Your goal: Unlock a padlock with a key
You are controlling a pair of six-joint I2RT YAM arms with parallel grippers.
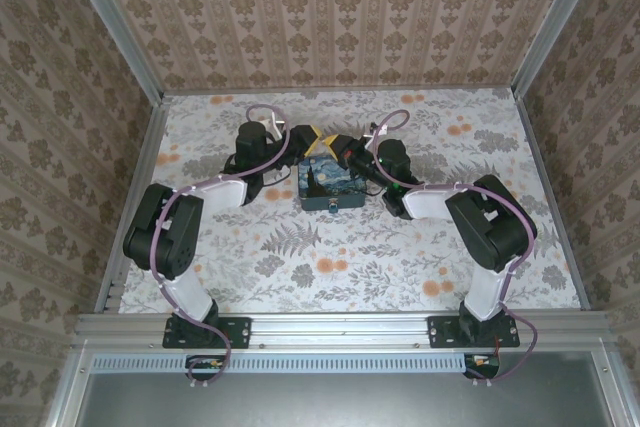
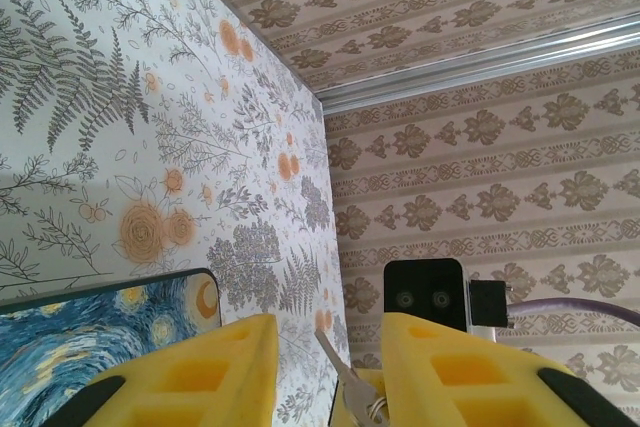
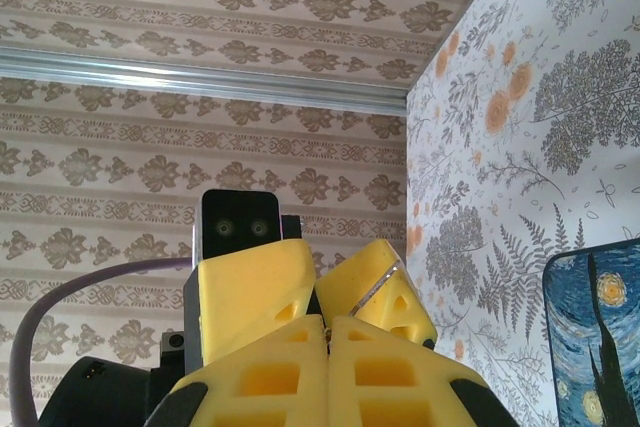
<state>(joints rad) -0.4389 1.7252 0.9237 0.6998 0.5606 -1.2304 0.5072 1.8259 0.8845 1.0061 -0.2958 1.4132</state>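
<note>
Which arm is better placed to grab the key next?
Probably the left: the key stands between the open fingers of the left gripper, while the right gripper is shut.

Floral-patterned table point(image 1: 400, 257) — blue swirl-painted box point(image 1: 330, 185) resting mid-surface.

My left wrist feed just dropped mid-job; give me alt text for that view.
A thin silver key stands in the gap between the left gripper's two yellow fingers, whose jaws are apart. A corner of the blue swirl-painted box shows at lower left on the floral table, with patterned wallpaper to the right.
</note>
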